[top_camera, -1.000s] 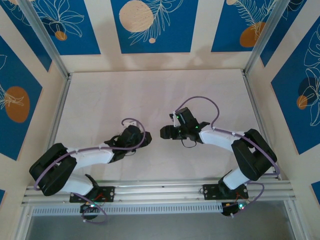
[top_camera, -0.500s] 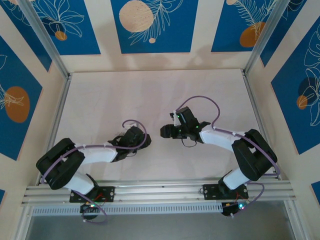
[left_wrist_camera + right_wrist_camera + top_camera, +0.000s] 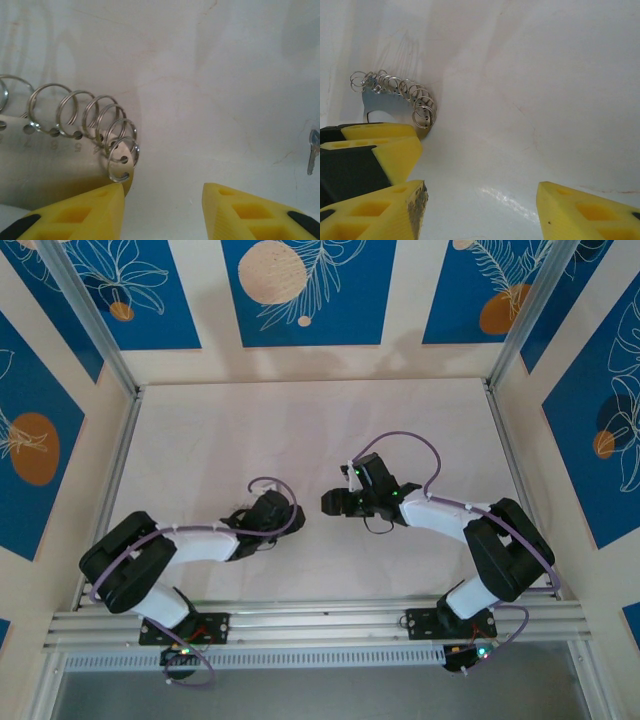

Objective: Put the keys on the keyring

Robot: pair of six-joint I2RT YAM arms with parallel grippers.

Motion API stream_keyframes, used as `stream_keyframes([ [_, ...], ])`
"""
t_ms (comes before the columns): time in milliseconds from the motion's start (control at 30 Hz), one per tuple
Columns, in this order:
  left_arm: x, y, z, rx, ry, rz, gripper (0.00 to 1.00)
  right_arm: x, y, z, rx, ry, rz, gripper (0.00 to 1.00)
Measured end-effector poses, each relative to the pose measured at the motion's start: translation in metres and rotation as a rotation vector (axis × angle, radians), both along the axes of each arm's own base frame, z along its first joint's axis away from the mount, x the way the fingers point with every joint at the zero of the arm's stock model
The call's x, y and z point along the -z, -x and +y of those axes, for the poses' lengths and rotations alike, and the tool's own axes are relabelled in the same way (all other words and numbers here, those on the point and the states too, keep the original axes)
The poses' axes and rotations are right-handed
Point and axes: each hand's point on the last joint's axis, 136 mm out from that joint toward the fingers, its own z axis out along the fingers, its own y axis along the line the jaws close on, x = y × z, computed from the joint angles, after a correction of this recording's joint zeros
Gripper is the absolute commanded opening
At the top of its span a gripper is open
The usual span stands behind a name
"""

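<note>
**Both grippers open, key nowhere near the keyring**

So in the left wrist view the left gripper [image 3: 162, 212] was partly open, yellow fingers [image 3: 80, 212] spread with nothing between them. The keyring [image 3: 50, 165], a flat grey metal piece with a row of little wire rings [image 3: 103, 125] along its edge, lay on the white table [image 3: 210, 90] right in front of the left-hand finger, whose tip was just under the last ring. Couldn't tell if they were actually touching.

The key [image 3: 312, 152], small and silver with a bluish head, lay flat at the far right edge of that view, well apart from the keyring and not on any ring.

The right gripper [image 3: 480, 210] was open too, holding nothing and pointed toward the keyring, with the left gripper's yellow finger just beside it. From above, the two grippers faced each other near the middle of the table.
</note>
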Motion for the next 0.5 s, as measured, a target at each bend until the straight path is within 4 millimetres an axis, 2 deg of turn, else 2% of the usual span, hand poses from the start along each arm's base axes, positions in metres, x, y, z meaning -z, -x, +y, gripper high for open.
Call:
stream_keyframes([
  [267, -0.0039, -0.0039, -0.004, 0.005, 0.005, -0.012, 0.44, -0.0015, 0.0015, -0.0013, 0.003, -0.004, -0.001, 0.61],
  [500, -0.0045, 0.0008, 0.0009, 0.002, 0.01, -0.013, 0.44, 0.0, 0.0024, -0.002, 0.005, -0.004, 0.003, 0.61],
])
